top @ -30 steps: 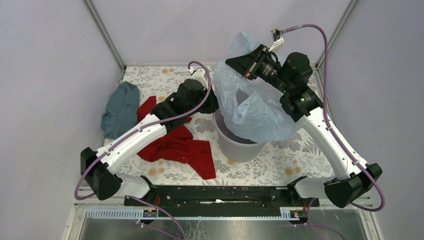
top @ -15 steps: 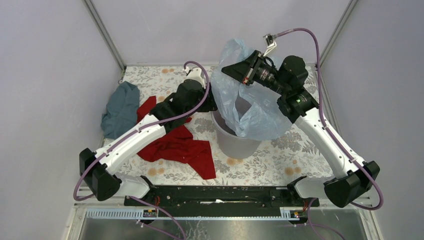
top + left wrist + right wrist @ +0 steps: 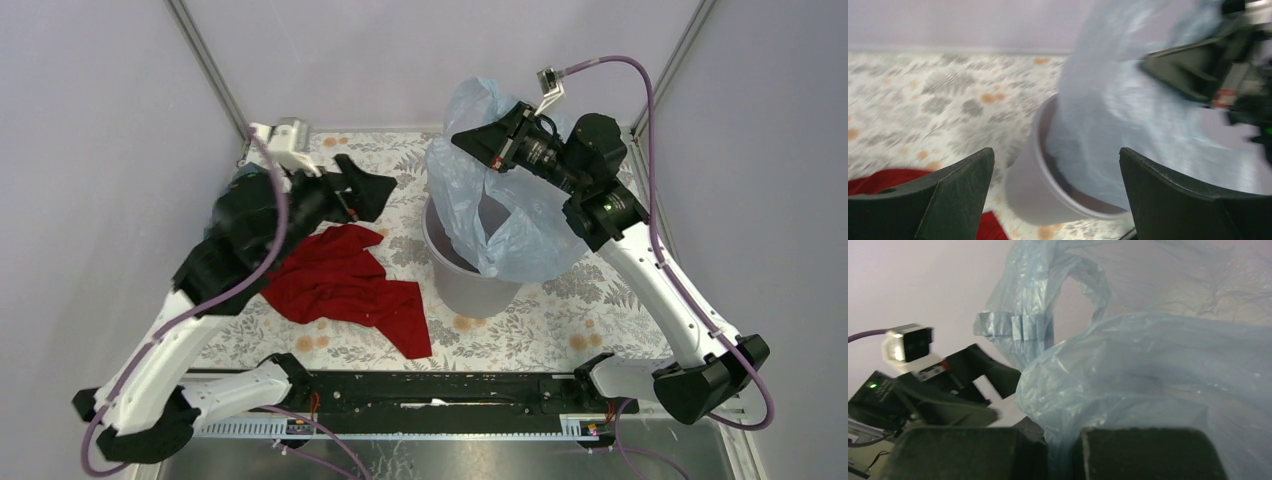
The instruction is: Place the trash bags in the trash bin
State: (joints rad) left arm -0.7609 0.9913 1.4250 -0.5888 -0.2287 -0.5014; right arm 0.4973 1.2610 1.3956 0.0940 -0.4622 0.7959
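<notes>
Left claw (image 3: 378,188) now well off bag (image 3: 520,235)

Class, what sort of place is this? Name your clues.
Probably a robot test booth, not a home: two arms bolted to a rail at the table's edge, plain walls on metal posts around it, and staged props like the trash bin and trash bag.

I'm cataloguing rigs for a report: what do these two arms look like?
The left arm and right arm match: white link shells, black joints and bases, a purple cable looping along each, black wedge-shaped jaws.
</notes>
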